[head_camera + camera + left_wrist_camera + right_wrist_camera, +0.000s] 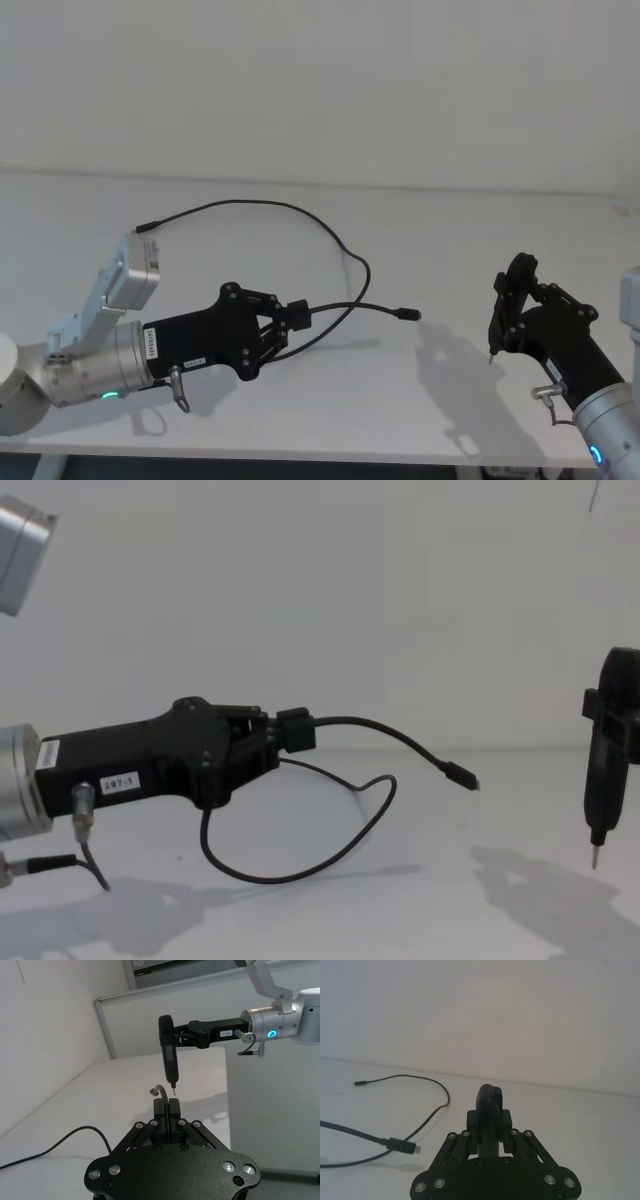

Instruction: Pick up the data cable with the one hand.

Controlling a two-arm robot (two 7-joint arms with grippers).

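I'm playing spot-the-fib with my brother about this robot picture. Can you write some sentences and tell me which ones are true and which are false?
1. The left tool is shut on the data cable. True.
2. The right tool grips the cable too. False: it hangs apart on the right, not touching the cable.
3. The cable is white. False: it is black.
4. The cable curves in a loop. True.
5. A green light glows on the left arm's silver wrist. True.
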